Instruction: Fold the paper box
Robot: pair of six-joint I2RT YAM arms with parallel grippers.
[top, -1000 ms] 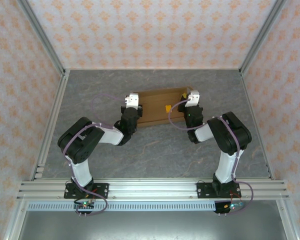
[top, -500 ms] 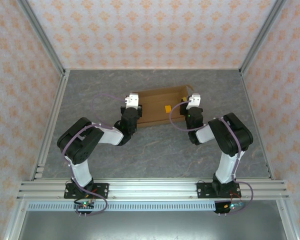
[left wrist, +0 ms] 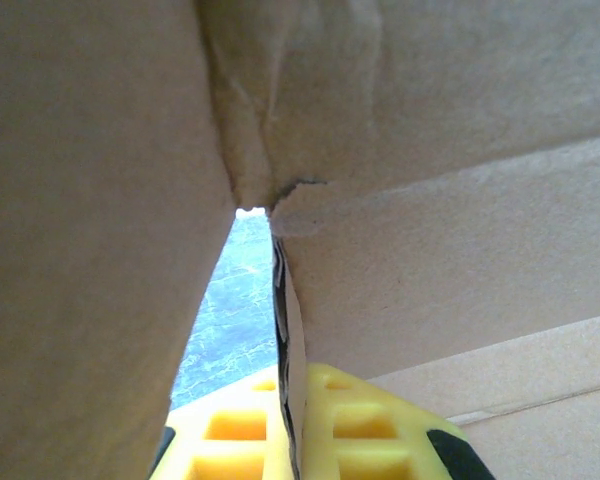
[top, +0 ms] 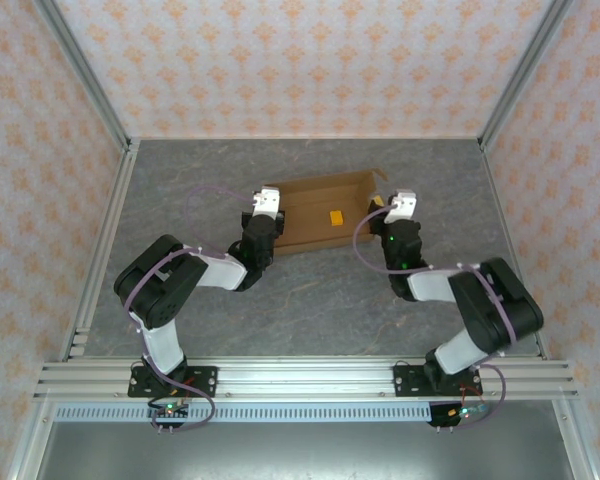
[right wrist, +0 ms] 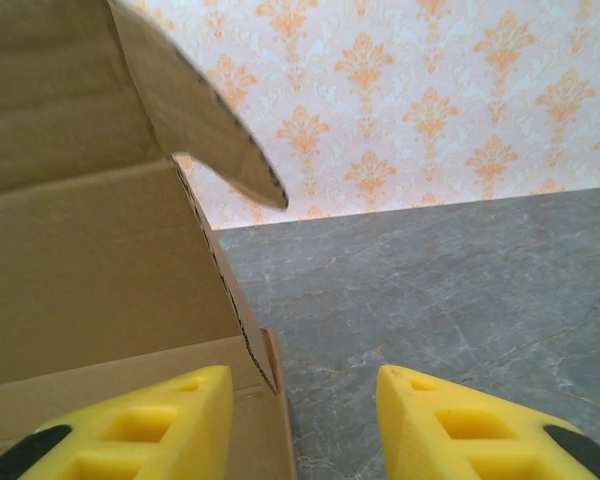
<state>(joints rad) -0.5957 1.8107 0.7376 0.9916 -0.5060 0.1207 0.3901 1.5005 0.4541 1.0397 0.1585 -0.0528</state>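
Since a second ago, an outward swing of the right arm toward the near right, and a retreat of the black, yellow-fingered right gripper (top: pixel 390 206) from the right end of the plain brown cardboard paper box (top: pixel 310 215) to just beside that end, with a parting of the jaws in the same span. No shift of the box or of the left arm. Right jaws now apart, nothing clamped. Between the yellow fingers (right wrist: pixel 140 425), the near right corner of the box wall and bare grey marbled surface (right wrist: pixel 460 280). Impossible to tell whether the left-hand finger touches the cardboard. Box around the middle of the surface, somewhat toward the far side, long side running left to right and slightly skewed, open upward, with a flap raised at the far right corner. On the box floor, right of centre, a tiny orange block (top: pixel 335 216). At the left end, the matching left gripper (top: pixel 269 200), jaws together and clamped on the thin upright end wall of the box, cardboard edge pinched between its yellow fingers (left wrist: pixel 370 425). Through a gap between cardboard panels in the left wrist view, a sliver of grey surface. Behind the raised flap in the right wrist view, pale wallpaper with orange ornaments (right wrist: pixel 430 90).
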